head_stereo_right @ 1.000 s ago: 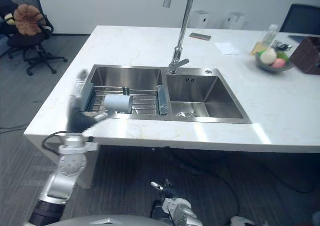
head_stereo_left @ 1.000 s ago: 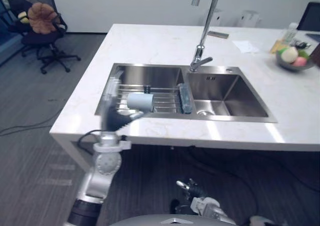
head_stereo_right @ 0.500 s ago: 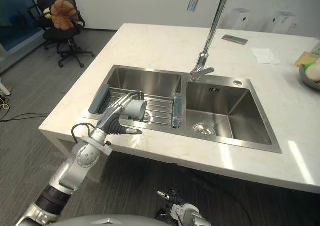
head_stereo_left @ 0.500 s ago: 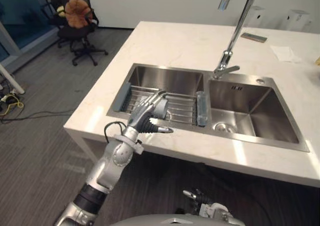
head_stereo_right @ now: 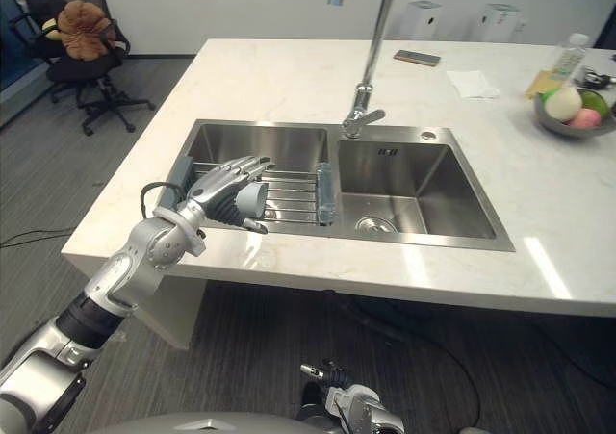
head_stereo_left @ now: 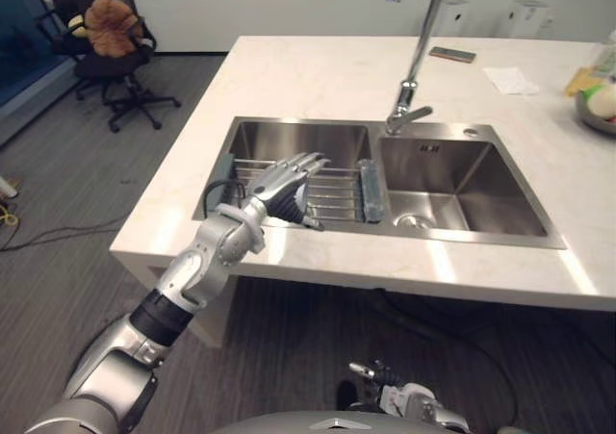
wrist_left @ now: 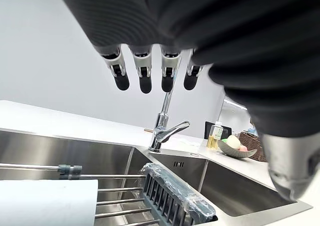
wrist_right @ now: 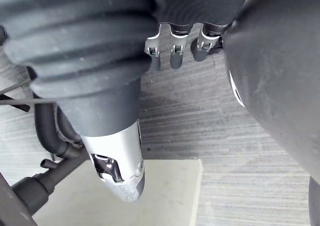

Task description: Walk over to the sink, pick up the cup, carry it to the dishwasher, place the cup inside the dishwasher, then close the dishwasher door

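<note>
Left wrist view shows us the pale cup (wrist_left: 47,201) lying on its side on the wire rack (wrist_left: 117,190) in the sink's (head_stereo_right: 289,145) left basin, our left hand's (head_stereo_right: 219,198) fingers (wrist_left: 145,73) straight and slightly spread above it, not touching.

Both head eyes look down at the sink (head_stereo_left: 481,179).

The sink (head_stereo_left: 464,176) was brushed steel, the tap (wrist_left: 161,127) polished metal, the rack (head_stereo_left: 339,190) metal wire. The worktop (head_stereo_left: 308,78) was glossy pale stone. The cup (wrist_left: 47,203) looked matt, smooth. The robot hand (head_stereo_left: 279,186) wore a dark ribbed cover. The floor (head_stereo_left: 58,261) was carpet.
</note>
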